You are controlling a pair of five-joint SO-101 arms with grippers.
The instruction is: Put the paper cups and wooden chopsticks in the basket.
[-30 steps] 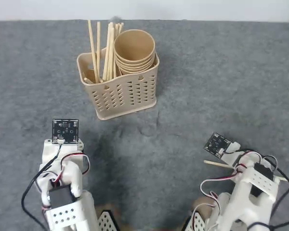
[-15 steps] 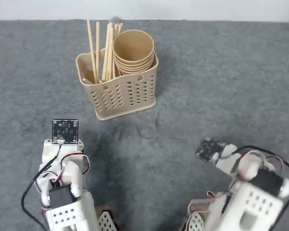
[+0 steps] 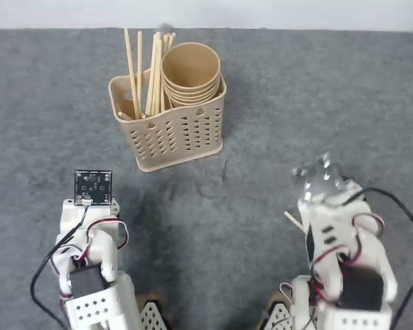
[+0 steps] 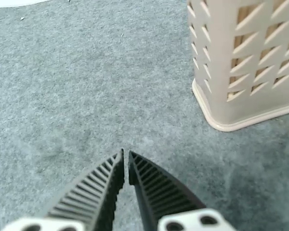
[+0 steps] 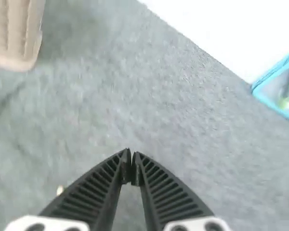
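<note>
The beige slotted basket (image 3: 171,130) stands at the far middle-left of the grey mat, holding a stack of paper cups (image 3: 191,69) and several wooden chopsticks (image 3: 146,69) upright. One end of another chopstick (image 3: 291,221) pokes out from under the right arm, the rest hidden; the same end (image 5: 60,191) shows beside one finger. My right gripper (image 5: 131,155) is shut over bare mat, with nothing visible between its tips. My left gripper (image 4: 125,155) is shut too, low over the mat near the basket's corner (image 4: 241,62).
Grey carpet-like mat (image 3: 275,124) covers the table. A blue-edged object (image 5: 279,89) lies off the mat's far right. Both arm bases sit at the near edge, left (image 3: 89,275) and right (image 3: 344,275).
The right arm has swung from pointing left to pointing toward the far side, and its wrist has risen. The loose chopstick's visible end has shifted and turned with it. The left arm is unchanged.
</note>
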